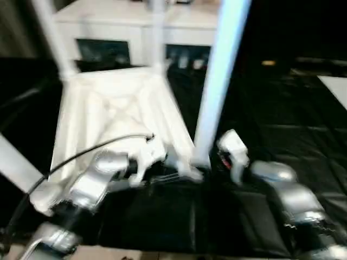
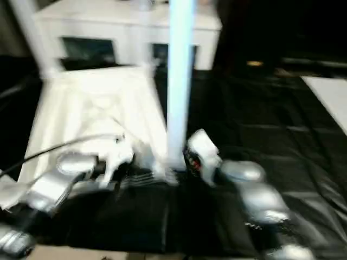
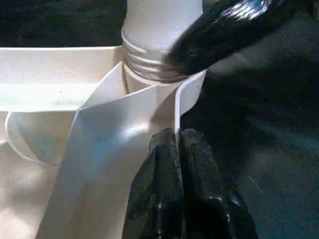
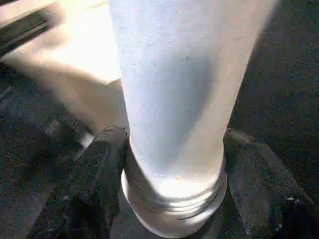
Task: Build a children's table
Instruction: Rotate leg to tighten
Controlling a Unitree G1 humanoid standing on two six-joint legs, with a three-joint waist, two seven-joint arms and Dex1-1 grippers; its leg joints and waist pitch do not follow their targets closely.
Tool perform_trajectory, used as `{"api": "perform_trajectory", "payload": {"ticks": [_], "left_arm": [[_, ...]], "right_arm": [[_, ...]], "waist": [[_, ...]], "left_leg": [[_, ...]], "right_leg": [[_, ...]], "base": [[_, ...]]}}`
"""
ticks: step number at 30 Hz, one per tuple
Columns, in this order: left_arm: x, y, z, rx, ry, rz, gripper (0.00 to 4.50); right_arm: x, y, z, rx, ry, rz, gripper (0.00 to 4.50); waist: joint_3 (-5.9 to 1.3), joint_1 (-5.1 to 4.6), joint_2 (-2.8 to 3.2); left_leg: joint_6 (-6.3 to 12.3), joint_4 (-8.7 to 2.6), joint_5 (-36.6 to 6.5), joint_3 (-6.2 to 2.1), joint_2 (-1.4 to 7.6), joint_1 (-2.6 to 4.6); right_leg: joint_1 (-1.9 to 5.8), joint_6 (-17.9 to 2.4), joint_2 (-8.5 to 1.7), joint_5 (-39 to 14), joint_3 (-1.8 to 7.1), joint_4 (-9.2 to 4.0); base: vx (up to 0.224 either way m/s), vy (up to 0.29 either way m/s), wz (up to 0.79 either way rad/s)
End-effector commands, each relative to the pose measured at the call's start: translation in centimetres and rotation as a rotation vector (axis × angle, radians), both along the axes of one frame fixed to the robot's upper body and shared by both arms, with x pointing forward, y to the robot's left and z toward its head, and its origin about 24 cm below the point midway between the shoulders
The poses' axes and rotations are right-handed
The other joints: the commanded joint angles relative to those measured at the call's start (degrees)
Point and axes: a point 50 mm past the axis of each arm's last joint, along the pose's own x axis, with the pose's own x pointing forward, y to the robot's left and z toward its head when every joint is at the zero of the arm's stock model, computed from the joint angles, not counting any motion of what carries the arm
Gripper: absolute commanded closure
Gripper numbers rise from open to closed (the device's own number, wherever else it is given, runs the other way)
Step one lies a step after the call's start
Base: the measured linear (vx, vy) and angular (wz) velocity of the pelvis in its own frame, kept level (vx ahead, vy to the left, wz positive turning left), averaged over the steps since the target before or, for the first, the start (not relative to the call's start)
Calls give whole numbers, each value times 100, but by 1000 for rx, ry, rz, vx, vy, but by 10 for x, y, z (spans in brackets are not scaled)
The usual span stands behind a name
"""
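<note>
The white tabletop point(image 1: 114, 108) lies upside down on black cloth, ribbed X-braced underside up. White legs stand in its far left socket point(image 1: 51, 32) and far right socket point(image 1: 157, 32), and another leg point(image 1: 13, 162) slants at the near left. A fourth leg point(image 1: 217, 81) stands upright in the near right socket, its threaded base point(image 3: 149, 64) showing above the socket. My right gripper point(image 4: 173, 137) straddles that base, one black finger point(image 4: 99, 169) pressed on each side. Just below the socket, my left gripper point(image 3: 177, 134) is shut on the tabletop's thin rim point(image 3: 177, 109).
A white cabinet point(image 1: 135, 21) stands behind the tabletop. A flat white board point(image 1: 336, 86) lies at the far right on the black cloth point(image 1: 282, 119). A black cable point(image 1: 81, 154) arcs over my left forearm.
</note>
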Motion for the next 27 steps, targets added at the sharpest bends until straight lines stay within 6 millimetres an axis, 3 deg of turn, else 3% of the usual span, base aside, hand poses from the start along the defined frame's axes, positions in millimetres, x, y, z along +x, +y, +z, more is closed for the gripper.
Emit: {"api": "perform_trajectory", "payload": {"ticks": [1,2,3,6,7,8,9,12,16,18,21,25,27], "left_arm": [[7,-22,6,-56,-14,60,450],[7,-22,6,-56,-14,60,450],[15,-32,5,-76,-12,169,450],[23,-47,5,-96,-32,256,450],[23,-56,6,-95,-45,252,450],[23,-56,6,-95,-45,252,450],[23,-58,8,-92,-66,235,450],[24,-57,10,-90,-86,223,450],[24,-45,11,-54,-129,198,450],[21,-32,12,-28,-143,171,450],[19,-27,11,-15,-138,154,450],[5,-14,9,1,-75,18,450],[-2,-11,9,-2,-42,-54,450]], "right_arm": [[9,-7,-14,-83,56,-239,184],[9,-7,-14,-83,56,-239,184],[14,5,-18,-107,53,-335,184],[21,27,-20,-98,43,-404,184],[20,49,-15,-28,28,-314,184],[20,49,-15,-28,28,-314,184],[19,60,-7,10,-20,-221,128],[17,62,-1,17,-58,-182,108],[19,49,12,8,-131,-146,70],[17,28,24,14,-156,-75,60],[13,17,27,-22,-160,-2,33],[-15,-21,27,-188,-107,312,33],[-21,-31,27,-217,-80,362,33]], "waist": [[-325,-41,-24],[-325,-41,-24],[-349,-56,-34],[-359,-94,-33],[-357,-95,-28],[-362,-90,-32],[-361,-67,-18],[-382,-51,-23],[-391,-7,-33],[-389,4,-44],[-389,24,-33],[-405,122,-10],[-400,177,-12]], "left_leg": [[-128,-501,-2104,-107,40,38],[-128,-501,-2104,-107,40,38],[-109,-487,-2121,-120,30,44],[-47,-448,-2060,-93,-3,71],[12,-459,-2051,-94,0,57],[34,-464,-2043,-96,6,50],[81,-481,-2012,-95,20,38],[132,-496,-1830,-83,33,1],[206,-499,-1635,-65,40,-20],[220,-505,-1546,-75,42,-38],[302,-488,-1405,-52,68,-22],[388,-457,-1140,-33,119,23],[453,-465,-1205,-38,130,8]], "right_leg": [[214,-520,-211,-3380,85,-521],[214,-520,-211,-3380,85,-521],[231,-532,-224,-3345,78,-519],[175,-554,-221,-3359,84,-552],[192,-550,-203,-3272,72,-557],[206,-546,-207,-3202,75,-552],[216,-571,-204,-3042,89,-535],[254,-721,-195,-2580,123,-462],[299,-859,-201,-2283,146,-410],[334,-830,-209,-2327,137,-406],[310,-930,-208,-2113,166,-383],[328,-1238,-197,-1360,197,-291],[356,-1269,-213,-1401,199,-276]], "base": [[0,0,0],[0,0,0],[0,0,0],[0,0,0],[0,0,0],[0,0,0],[0,0,0],[0,0,0],[0,0,0],[0,0,0],[0,0,0],[0,0,0],[0,0,0]]}}
